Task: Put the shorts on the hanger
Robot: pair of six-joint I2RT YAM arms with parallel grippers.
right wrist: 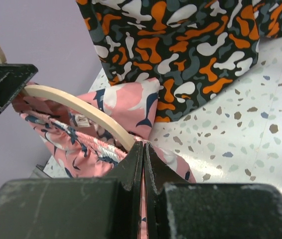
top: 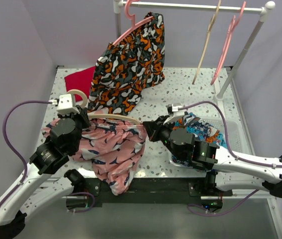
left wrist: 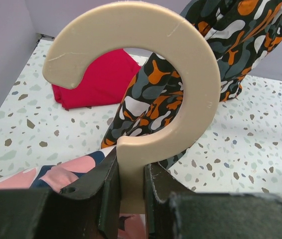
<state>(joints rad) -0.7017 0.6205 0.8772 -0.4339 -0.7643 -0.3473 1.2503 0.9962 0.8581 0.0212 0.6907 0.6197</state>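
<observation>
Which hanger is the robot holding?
The cream hanger down low, its neck pinched in the left fingers. Two pink hangers and another cream one hang on the rail.

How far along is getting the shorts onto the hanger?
Done: one arm of the hanger appears tucked inside the waistband of the shorts. In hand: the left end effector clamps the hanger's neck; the right end effector is shut on the waistband fabric. Left: the shorts are held up above the table, not yet hanging from the hanger alone.

In your left gripper (left wrist: 130, 179), matt black and scuffed, the hanger (left wrist: 191, 64) is smooth cream plastic, faintly scratched. At your right gripper (right wrist: 143, 149), the shorts (right wrist: 61, 137) are soft matt cloth; the table (right wrist: 260, 134) beyond looks glossy, speckled.
</observation>
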